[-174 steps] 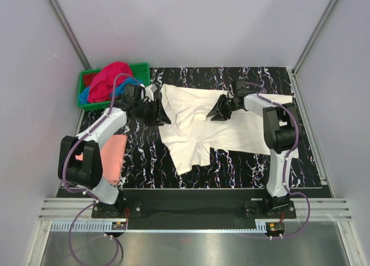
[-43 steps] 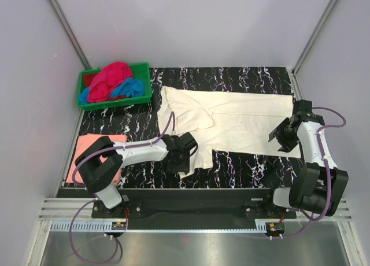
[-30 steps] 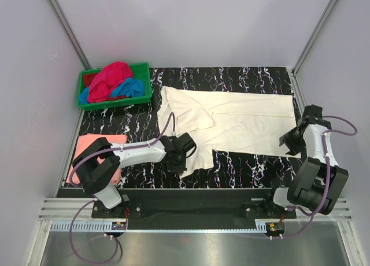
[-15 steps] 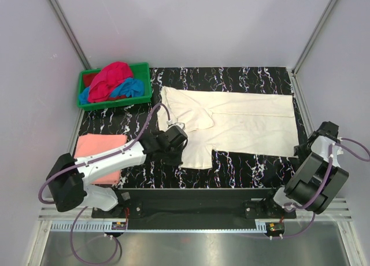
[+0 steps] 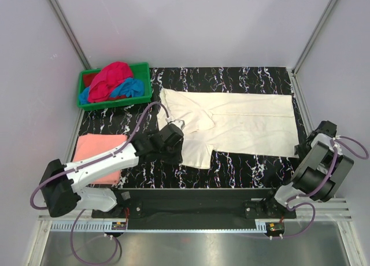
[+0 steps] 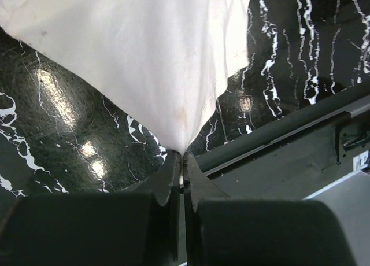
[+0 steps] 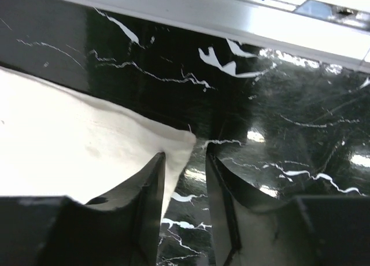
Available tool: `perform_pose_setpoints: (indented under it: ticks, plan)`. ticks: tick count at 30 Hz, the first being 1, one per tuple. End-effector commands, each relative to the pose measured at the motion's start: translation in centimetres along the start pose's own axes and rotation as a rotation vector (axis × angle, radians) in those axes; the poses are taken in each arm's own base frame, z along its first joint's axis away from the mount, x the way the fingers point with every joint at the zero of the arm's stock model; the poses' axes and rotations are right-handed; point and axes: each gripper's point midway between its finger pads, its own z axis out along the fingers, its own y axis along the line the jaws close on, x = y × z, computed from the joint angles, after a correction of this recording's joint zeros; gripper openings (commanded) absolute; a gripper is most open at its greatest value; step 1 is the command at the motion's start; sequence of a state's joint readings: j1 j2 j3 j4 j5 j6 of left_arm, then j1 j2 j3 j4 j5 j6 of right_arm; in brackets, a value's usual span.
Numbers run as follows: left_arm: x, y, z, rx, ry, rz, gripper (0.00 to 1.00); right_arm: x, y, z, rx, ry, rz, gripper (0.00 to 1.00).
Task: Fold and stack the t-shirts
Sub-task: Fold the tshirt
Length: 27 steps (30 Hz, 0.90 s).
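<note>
The cream t-shirt (image 5: pixel 243 121) lies spread flat across the black marble table (image 5: pixel 254 163). My left gripper (image 5: pixel 172 141) is at its near-left flap. In the left wrist view that gripper (image 6: pixel 182 157) is shut on a pinched point of the cream t-shirt (image 6: pixel 144 58), which hangs taut from the jaws. My right gripper (image 5: pixel 305 146) is low at the shirt's near-right corner. In the right wrist view the right gripper (image 7: pixel 185 157) stands open, with the cloth corner (image 7: pixel 184 140) lying between its fingers. A folded salmon-pink t-shirt (image 5: pixel 99 156) rests at the near left.
A green crate (image 5: pixel 143 81) at the back left holds magenta-red (image 5: pixel 110 75) and blue (image 5: pixel 132 88) t-shirts. A black base rail (image 5: pixel 196 198) runs along the near edge. A metal frame (image 7: pixel 202 14) borders the table beside the right gripper.
My left gripper has drawn the shirt's near-left flap back and to the left. The right gripper has come down at the near-right corner and its jaws are closing around it.
</note>
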<state>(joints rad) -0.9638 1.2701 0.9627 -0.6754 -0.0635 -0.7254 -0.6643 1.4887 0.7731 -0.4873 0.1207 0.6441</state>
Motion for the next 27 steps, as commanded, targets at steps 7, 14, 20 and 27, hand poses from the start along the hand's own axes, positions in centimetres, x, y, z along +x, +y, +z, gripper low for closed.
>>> perform_pose_setpoints:
  ticks: [7, 14, 20, 27]
  plan:
    - [-2.7, -2.5, -3.4, 0.112, -0.106, 0.023, 0.0, -0.6, -0.4, 1.4, 0.04, -0.009, -0.036, 0.13]
    - [-4.4, -3.0, -4.0, 0.091, -0.137, 0.056, 0.0, 0.0, -0.4, 0.2, 0.027, 0.002, -0.069, 0.0]
    - [-8.7, -3.3, -2.9, 0.043, -0.136, 0.089, 0.0, -0.6, 0.9, -1.6, 0.026, -0.031, -0.133, 0.0]
    - [-13.7, -1.8, -1.2, 0.018, -0.139, 0.031, 0.0, -2.6, 3.9, -3.2, 0.021, -0.069, -0.214, 0.0]
